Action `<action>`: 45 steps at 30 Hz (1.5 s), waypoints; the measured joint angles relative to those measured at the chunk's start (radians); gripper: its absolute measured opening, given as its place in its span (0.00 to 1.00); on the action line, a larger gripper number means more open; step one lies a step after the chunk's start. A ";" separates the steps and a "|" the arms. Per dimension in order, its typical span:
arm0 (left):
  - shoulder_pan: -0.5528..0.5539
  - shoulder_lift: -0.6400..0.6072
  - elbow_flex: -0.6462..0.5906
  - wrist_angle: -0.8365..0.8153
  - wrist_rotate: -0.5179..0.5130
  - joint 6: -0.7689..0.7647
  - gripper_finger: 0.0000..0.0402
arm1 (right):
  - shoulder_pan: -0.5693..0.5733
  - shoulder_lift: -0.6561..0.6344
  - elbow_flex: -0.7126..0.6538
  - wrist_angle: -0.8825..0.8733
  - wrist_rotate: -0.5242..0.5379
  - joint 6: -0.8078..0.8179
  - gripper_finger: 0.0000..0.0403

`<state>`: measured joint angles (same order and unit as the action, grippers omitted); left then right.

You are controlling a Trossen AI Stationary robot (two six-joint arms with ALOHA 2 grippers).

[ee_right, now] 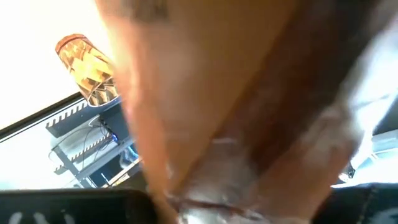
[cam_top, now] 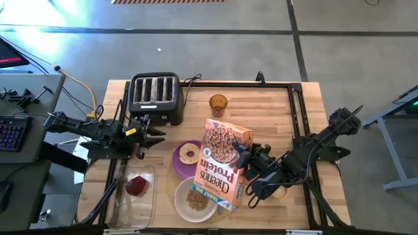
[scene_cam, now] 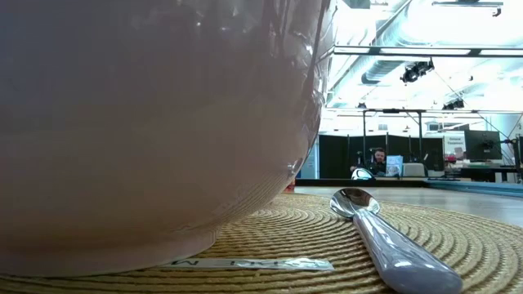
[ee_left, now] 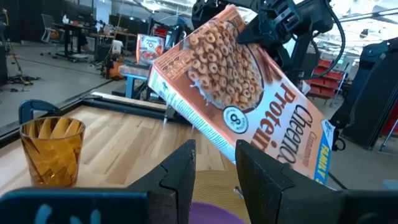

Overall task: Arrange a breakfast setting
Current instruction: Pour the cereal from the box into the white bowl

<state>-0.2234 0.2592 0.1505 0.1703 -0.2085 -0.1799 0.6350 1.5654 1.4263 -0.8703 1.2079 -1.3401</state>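
The high view looks straight down on the table. The low view sits against the bowl. The right wrist view seems pressed to the cereal box, which the left wrist view shares.

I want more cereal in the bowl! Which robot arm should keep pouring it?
The right arm, probably. Its gripper already holds the cereal box tipped over the white bowl. The left gripper waits open beside the toaster, holding nothing.

1. Left arm, mid-left of the overhead frame: black jointed links, a small yellow marking near the wrist
2. Right arm, mid-right: matching black links with dark cables alongside
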 joint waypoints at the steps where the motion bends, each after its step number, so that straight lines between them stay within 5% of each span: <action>1: 0.000 0.000 0.000 0.001 0.000 0.000 0.26 | 0.000 0.000 0.000 0.000 0.000 0.000 0.36; 14: 0.000 0.000 0.000 0.000 -0.005 0.006 0.26 | 0.000 0.000 0.000 -0.001 0.000 0.030 0.25; 25: 0.000 0.000 0.000 0.008 -0.011 0.000 0.26 | 0.000 -0.002 0.000 -0.154 0.001 0.244 0.16; 45: 0.000 0.000 0.000 0.011 -0.012 -0.012 0.26 | 0.007 -0.055 0.000 -0.287 -0.091 0.521 0.15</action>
<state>-0.2234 0.2591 0.1505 0.1811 -0.2207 -0.1921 0.6422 1.5104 1.4261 -1.1570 1.1167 -0.8195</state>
